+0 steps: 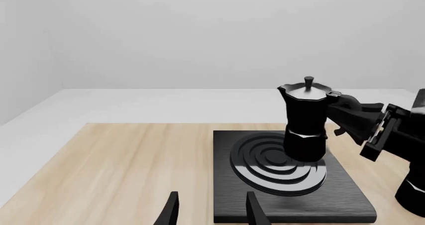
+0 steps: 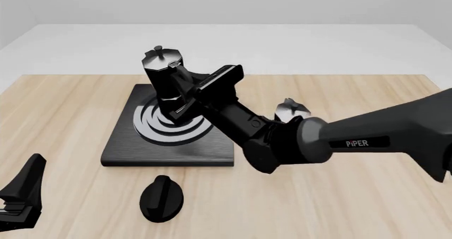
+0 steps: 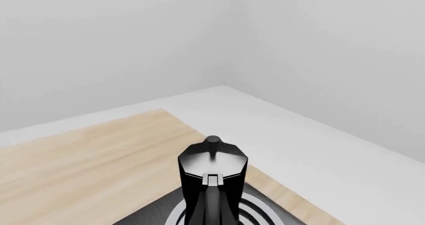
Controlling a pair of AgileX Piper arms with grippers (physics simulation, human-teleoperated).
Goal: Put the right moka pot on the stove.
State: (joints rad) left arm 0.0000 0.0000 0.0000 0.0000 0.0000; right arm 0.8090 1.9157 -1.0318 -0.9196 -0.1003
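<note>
A: Where is the right moka pot (image 2: 166,80) at this moment?

B: It is held in the air just above the stove (image 2: 169,128), on the far side of the silver burner rings (image 1: 279,163). In the left wrist view its base seems close to the rings.

A: And the right claw (image 2: 185,91)?

B: It is closed on the black side handle of the pot (the arm reaches from the right, across the stove). The right wrist view looks straight along this handle to the grey lid and its knob.

A: What about the left claw (image 1: 209,211)?

B: Its fingers are spread apart and hold nothing. It hangs at the near left corner of the wooden surface (image 2: 71,117), well apart from the stove.

A: Anything else there?

B: A second moka pot (image 2: 290,110) behind the right arm, and a black oval knob (image 2: 162,198) near the stove's front edge.
</note>
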